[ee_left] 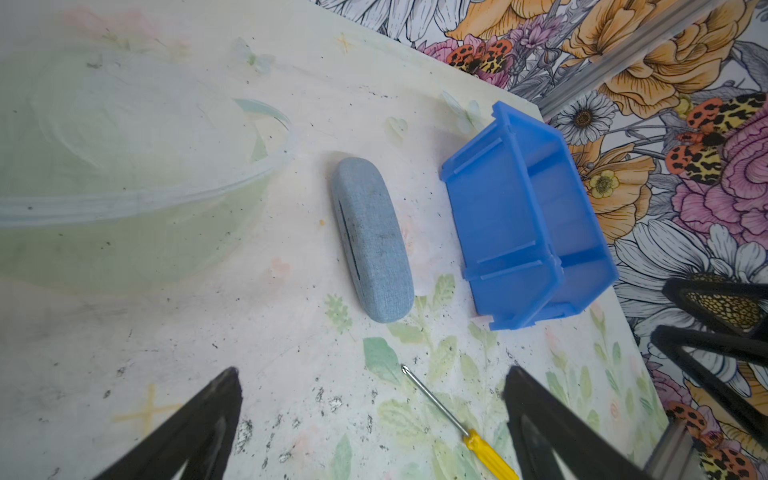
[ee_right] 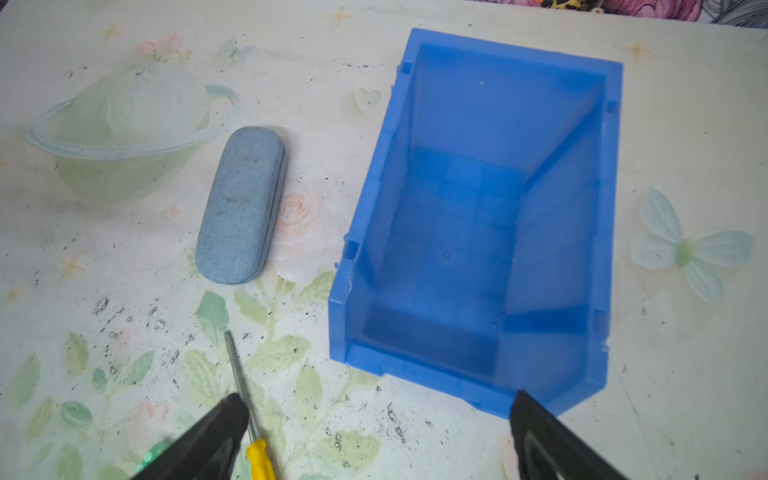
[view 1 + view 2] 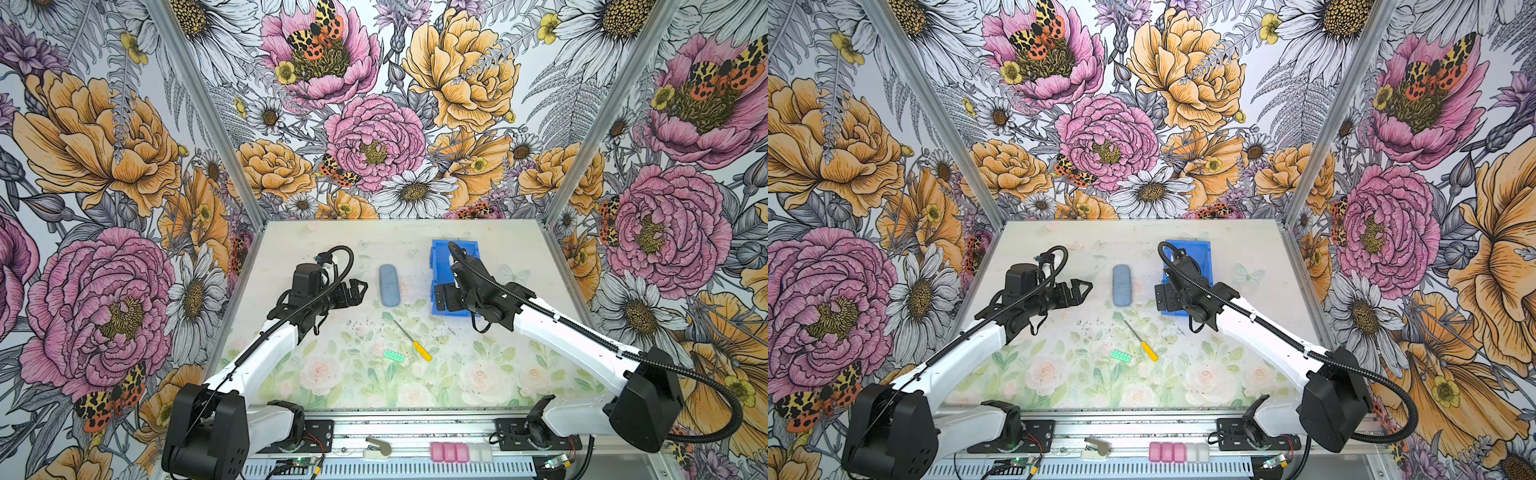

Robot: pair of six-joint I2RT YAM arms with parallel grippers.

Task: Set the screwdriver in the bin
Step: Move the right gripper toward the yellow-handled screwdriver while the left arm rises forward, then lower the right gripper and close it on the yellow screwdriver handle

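The screwdriver (image 3: 412, 340) (image 3: 1140, 340), with a yellow handle and a thin metal shaft, lies flat on the floral mat near the table's middle. The blue bin (image 3: 438, 257) (image 3: 1200, 253) stands upright at the back right, with nothing inside it in the right wrist view (image 2: 469, 208). My right gripper (image 3: 441, 297) (image 2: 378, 395) hovers open above the bin's near end, and its arm covers much of the bin in both top views. My left gripper (image 3: 360, 291) (image 1: 372, 374) is open and holds nothing, left of the screwdriver (image 1: 457, 424). The screwdriver (image 2: 245, 407) lies away from the right fingers.
A grey-blue oblong case (image 3: 390, 285) (image 1: 372, 241) lies between the two grippers, left of the bin (image 1: 498, 216). A small green studded brick (image 3: 392, 355) sits just left of the screwdriver's handle. Floral walls close in the table at the back and sides.
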